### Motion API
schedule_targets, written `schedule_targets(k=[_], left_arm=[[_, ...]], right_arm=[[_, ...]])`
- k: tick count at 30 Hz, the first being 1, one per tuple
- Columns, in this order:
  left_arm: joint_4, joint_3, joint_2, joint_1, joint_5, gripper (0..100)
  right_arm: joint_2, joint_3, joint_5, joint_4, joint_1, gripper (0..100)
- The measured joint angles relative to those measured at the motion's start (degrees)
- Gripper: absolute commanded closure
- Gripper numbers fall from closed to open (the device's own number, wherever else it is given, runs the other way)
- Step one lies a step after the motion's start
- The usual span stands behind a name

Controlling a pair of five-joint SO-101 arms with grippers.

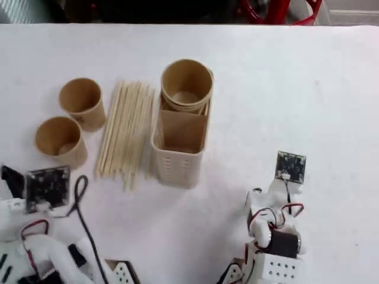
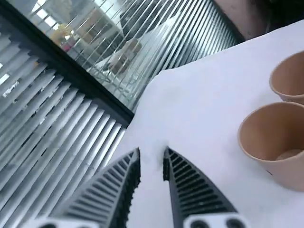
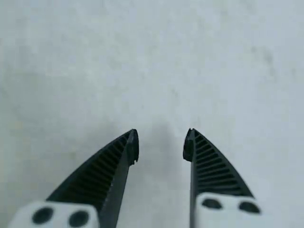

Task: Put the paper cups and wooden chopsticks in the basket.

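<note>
Two paper cups stand near the left gripper [image 2: 152,156], side by side

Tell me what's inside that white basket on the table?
A stack of paper cups sits in the far end of the basket. Nothing visible fills the brownish near section. Whatever lies beneath the stack is hidden by it.
</note>
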Motion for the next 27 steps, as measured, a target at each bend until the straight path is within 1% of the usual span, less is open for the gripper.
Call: schedule_targets(k=[3, 5, 8, 11, 12, 14, 17, 22, 27], left_arm=[[0.18, -6.33, 12.48, -2.99, 2.20, 90], [3.08, -12.13, 23.74, -2.99, 2.90, 87], [12.48, -23.12, 42.99, -0.70, 3.34, 81], [24.70, -35.25, 61.89, 1.93, 6.77, 80], [27.52, -38.77, 66.90, 2.37, 8.35, 80], [28.84, -43.87, 74.46, 2.55, 10.81, 80], [29.98, -45.98, 78.77, 3.78, 11.87, 80], [29.80, -46.33, 79.47, 4.92, 12.84, 80], [24.70, -43.34, 79.91, 4.92, 15.91, 80]], right_arm=[[0.35, 0.44, 0.00, -4.31, 3.43, 84.0], [0.18, 0.44, 0.00, -6.42, 5.45, 84.0], [0.35, 0.44, 0.00, -7.30, 6.95, 84.0], [0.35, 0.44, 0.00, -7.30, 6.95, 83.9], [0.35, 0.44, 0.00, -7.30, 6.95, 83.7], [0.35, 0.44, 0.00, -6.33, 6.07, 83.7], [0.35, 0.44, 0.00, -4.13, 1.23, 83.9], [0.35, 0.44, 0.00, 0.44, -6.95, 83.9], [0.35, 0.44, 0.00, 2.37, -8.79, 83.9]])
